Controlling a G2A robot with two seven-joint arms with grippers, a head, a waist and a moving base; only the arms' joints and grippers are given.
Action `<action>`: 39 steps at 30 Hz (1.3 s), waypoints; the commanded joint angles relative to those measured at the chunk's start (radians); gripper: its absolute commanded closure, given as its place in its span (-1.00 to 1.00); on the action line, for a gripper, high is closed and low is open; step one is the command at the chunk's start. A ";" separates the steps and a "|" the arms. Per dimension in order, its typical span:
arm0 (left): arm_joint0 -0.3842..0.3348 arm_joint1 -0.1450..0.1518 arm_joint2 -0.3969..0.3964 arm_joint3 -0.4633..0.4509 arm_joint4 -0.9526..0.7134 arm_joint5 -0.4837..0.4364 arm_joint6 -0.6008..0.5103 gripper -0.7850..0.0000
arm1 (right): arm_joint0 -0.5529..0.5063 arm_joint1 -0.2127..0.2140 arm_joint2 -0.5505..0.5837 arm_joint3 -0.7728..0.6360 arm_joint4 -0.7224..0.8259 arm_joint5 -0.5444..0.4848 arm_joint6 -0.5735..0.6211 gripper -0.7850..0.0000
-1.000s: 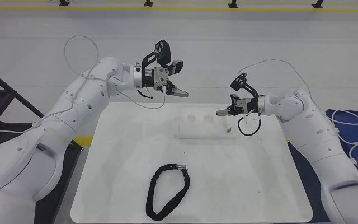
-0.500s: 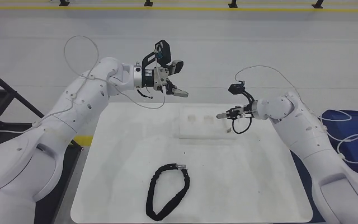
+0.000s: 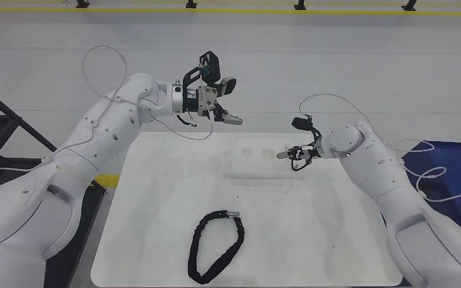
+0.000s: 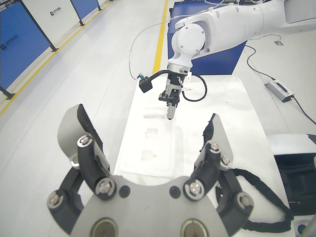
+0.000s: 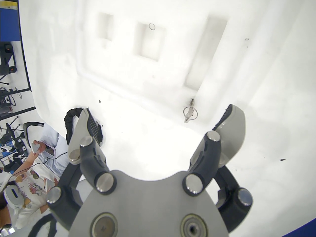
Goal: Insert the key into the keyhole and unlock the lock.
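On the tray (image 5: pixel 118 82), the key (image 5: pixel 189 113) lies in line with its slot (image 5: pixel 206 52), right pincer (image 5: pixel 158 114) spread.

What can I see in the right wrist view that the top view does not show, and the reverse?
Right wrist view: the key on its ring, lying on the tray. Top view: the left gripper, held up with open jaws, away from the tray. Both: the white tray, the black chain lock, the right gripper.

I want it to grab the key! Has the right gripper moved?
Yes. The right gripper came down toward the table top, over the white tray.
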 commanded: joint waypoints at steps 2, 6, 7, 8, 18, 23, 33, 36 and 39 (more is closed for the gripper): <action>0.000 0.000 0.000 0.000 0.000 0.000 0.000 -1.00 | 0.002 -0.015 -0.008 0.030 0.005 0.012 0.004 -1.00; 0.000 0.000 0.000 0.000 0.000 0.000 0.000 -1.00 | 0.007 -0.032 -0.011 0.068 0.023 -0.009 0.013 -1.00; 0.000 0.000 0.000 0.000 0.000 0.000 0.000 -1.00 | 0.008 -0.036 -0.011 0.076 0.027 -0.014 0.016 -1.00; 0.000 0.000 0.000 0.000 0.000 0.000 0.000 -1.00 | 0.009 -0.039 -0.012 0.084 0.028 -0.017 0.018 -1.00; 0.000 0.000 0.000 0.000 0.000 0.000 0.000 -1.00 | 0.011 -0.047 -0.014 0.101 0.029 -0.022 0.024 -1.00; 0.000 0.000 0.000 0.000 0.000 0.000 0.000 -1.00 | 0.011 -0.047 -0.014 0.101 0.029 -0.022 0.024 -1.00; 0.000 0.000 0.000 0.000 0.000 0.000 0.000 -1.00 | -0.010 -0.045 -0.026 0.044 -0.036 0.068 -0.038 -1.00; 0.000 0.000 0.000 0.000 0.000 0.000 0.000 -1.00 | -0.016 -0.041 -0.025 -0.003 -0.069 0.144 -0.036 -1.00; 0.000 0.000 0.000 0.000 0.000 0.000 0.000 -1.00 | -0.028 -0.032 -0.023 -0.056 -0.107 0.179 -0.040 -1.00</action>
